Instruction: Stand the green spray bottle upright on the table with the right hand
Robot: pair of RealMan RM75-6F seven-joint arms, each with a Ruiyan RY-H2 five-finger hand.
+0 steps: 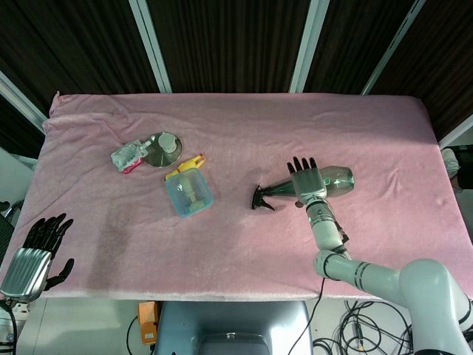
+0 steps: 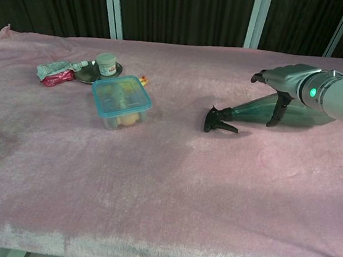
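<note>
pink table (image 1: 222,244), green spray bottle (image 1: 336,180) flat, nozzle leftward

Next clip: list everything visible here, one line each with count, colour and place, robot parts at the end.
Green plastic spray bottle: one, dark green with black trigger head, lying on its side, right of table centre.
Blue-lidded clear plastic food box: one, translucent blue, left of centre.
Yellow-and-red item: one, behind the box; type unclear.
Round metal dish: one, silver, back left.
Small white jar: one, on the dish.
Crumpled tube packet: one, silver and red, beside the dish.
Pink fleece tablecloth: one, covering the table.
Right hand: over the bottle's middle, fingers spread down around it; grip unclear.
Left hand: at table's near-left edge, empty.
</note>
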